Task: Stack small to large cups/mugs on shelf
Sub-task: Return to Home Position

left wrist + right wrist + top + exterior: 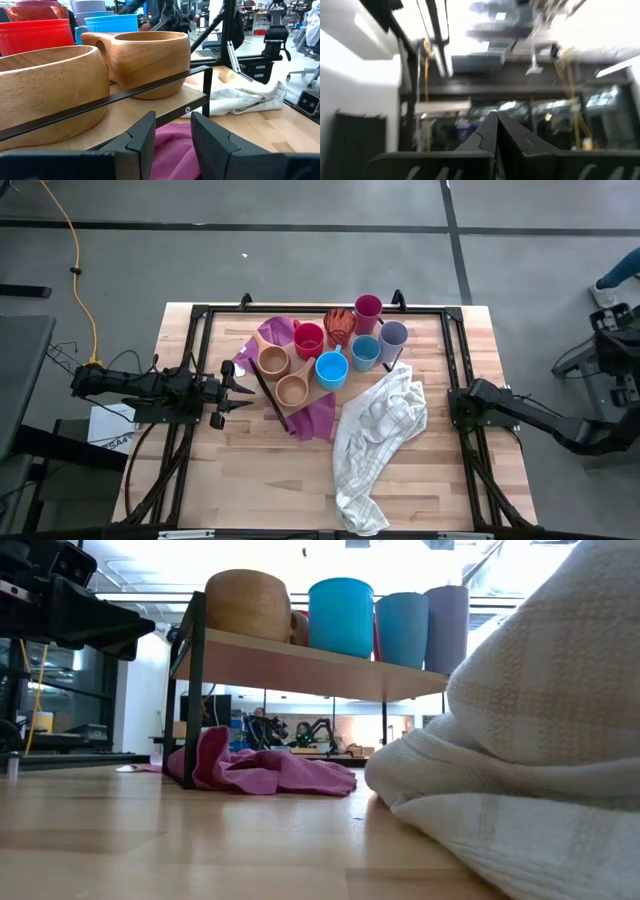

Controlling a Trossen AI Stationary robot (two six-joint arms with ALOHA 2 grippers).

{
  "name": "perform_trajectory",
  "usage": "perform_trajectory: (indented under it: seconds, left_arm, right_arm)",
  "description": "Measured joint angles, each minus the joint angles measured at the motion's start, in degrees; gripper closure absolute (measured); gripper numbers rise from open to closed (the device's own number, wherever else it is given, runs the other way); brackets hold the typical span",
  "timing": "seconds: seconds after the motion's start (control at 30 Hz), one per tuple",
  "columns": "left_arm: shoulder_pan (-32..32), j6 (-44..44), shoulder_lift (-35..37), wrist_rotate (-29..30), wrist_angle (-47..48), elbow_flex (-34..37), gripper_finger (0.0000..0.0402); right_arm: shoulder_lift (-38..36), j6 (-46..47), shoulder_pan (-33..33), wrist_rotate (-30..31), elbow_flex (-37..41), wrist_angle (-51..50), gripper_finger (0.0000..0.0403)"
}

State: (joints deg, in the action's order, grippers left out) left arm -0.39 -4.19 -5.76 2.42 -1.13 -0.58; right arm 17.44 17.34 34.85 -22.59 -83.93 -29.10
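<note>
Several cups stand apart, by their bases, on the light-wood shelf (322, 393): two tan handled mugs (273, 361) (292, 390), a red mug (309, 340), two blue cups (331, 369) (365, 353), a lavender tumbler (393, 337), a magenta tumbler (368, 309) and an orange-red cup (340, 326). My left gripper (172, 142) is open and level, just left of the shelf's near left corner (187, 109), touching nothing. My right gripper (496, 132) is shut, raised at the table's right and tipped upward toward the ceiling.
A magenta cloth (305, 418) lies under the shelf and spills out toward the near side. A crumpled white checked towel (380, 435) covers the table from the shelf's right end to the near edge. A black frame (450, 350) rings the table.
</note>
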Motion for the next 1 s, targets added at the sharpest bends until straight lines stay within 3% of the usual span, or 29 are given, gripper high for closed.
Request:
perform_trajectory:
  seconds: [0.3,0.57,1.0]
  left_arm:
    - [0.0,-0.02,0.0,0.0,0.0,0.02,0.0291]
    - [-0.01,0.0,-0.01,0.0,0.0,0.0,0.0291]
    - [-0.01,-0.02,0.0,0.0,-0.02,0.02,0.0291]
  right_arm:
    - [-13.27,1.15,-8.45,9.16,18.68,14.68,0.0403]
    - [-17.06,7.17,-12.92,6.56,39.32,32.15,0.0403]
    - [-17.14,9.6,-15.84,2.62,56.61,50.85,0.0403]
